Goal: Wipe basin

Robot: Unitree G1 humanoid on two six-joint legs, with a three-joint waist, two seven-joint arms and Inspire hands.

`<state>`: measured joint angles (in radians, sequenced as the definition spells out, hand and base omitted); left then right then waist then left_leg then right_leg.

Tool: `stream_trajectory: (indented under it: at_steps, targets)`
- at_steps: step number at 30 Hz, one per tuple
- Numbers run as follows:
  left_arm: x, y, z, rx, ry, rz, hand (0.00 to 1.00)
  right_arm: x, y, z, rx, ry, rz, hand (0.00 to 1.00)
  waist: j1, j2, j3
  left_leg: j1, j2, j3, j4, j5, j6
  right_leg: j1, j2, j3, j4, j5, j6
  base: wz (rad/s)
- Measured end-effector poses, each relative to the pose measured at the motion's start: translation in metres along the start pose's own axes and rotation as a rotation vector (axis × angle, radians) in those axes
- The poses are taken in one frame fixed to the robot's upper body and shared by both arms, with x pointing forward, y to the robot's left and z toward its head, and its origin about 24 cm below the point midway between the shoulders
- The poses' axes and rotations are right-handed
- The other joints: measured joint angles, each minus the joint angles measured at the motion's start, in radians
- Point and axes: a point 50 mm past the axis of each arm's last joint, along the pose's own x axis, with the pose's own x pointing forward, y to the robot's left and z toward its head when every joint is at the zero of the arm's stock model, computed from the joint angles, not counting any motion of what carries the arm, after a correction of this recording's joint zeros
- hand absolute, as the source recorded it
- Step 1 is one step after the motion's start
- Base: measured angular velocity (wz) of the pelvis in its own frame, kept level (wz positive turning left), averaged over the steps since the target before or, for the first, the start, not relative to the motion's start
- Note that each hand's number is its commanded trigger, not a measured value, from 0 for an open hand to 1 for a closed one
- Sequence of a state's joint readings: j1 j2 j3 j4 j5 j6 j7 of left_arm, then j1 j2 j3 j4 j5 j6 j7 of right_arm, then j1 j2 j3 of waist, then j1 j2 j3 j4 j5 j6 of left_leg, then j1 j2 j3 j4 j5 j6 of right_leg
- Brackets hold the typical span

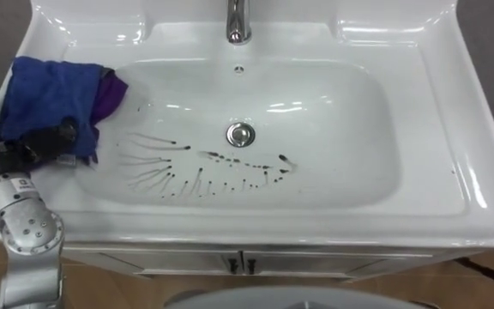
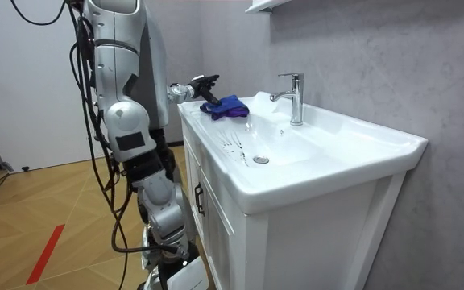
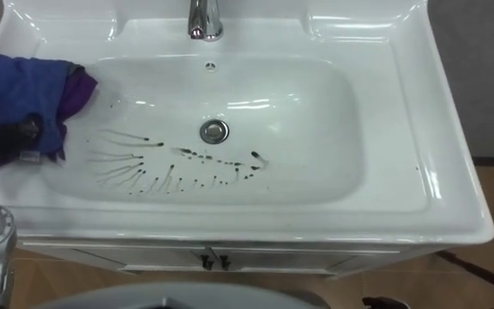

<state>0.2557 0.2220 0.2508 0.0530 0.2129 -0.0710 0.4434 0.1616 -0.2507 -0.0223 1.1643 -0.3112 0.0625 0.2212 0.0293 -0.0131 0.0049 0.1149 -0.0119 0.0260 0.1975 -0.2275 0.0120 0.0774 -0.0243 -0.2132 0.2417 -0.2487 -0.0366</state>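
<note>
Basin (image 1: pixel 436 129), white, bowl smeared with dark streaks (image 1: pixel 247 163) in front of the drain (image 1: pixel 240 134). Blue cloth (image 1: pixel 45 94) bunched on the left rim. Left hand (image 1: pixel 50 142) at the cloth's near edge, dark fingers open and stretched out.

The left arm is seen reaching in from the lower left, silver forearm angled upward. The dark left hand (image 1: pixel 51 142) is held just over a blue cloth (image 1: pixel 45 90), with the fingers open and extended above it.
</note>
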Motion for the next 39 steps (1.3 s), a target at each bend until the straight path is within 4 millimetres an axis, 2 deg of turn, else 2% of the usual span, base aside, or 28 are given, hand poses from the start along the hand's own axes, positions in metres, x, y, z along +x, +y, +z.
stream_trajectory:
  at_steps: [13,23,33,39]
  targets:
    - [0.0,-0.01,0.003,0.025,-0.023,-0.052,0.0,0.0,0.001,-0.002,-0.009,-0.003,-0.01,0.0,-0.003,0.002,0.0025,0.014,0.001,0.005,-0.001,0.0,0.0,0.01,0.004,0.016,-0.007,0.005,0.0,-0.01]
    - [-0.002,-0.018,0.007,0.021,-0.036,-0.092,0.0,0.0,0.009,-0.006,-0.002,0.001,0.025,0.0,-0.025,0.006,0.0015,0.016,0.006,0.024,-0.009,0.0,0.0,0.011,0.01,0.024,-0.021,0.014,-0.001,-0.03]
    - [-0.003,-0.02,0.007,0.021,-0.039,-0.107,0.0,0.0,0.009,-0.005,-0.005,-0.001,0.03,0.0,-0.053,0.007,0.0001,0.017,0.006,0.026,-0.01,0.0,0.0,0.014,0.01,0.024,-0.02,0.014,-0.001,-0.01]
    - [-0.004,-0.023,0.008,0.022,-0.044,-0.121,0.0,0.0,0.01,-0.008,-0.004,0.004,0.033,0.0,-0.055,0.006,0.0,0.024,0.007,0.026,-0.009,0.0,0.0,0.024,0.01,0.022,-0.021,0.014,-0.001,0.0]
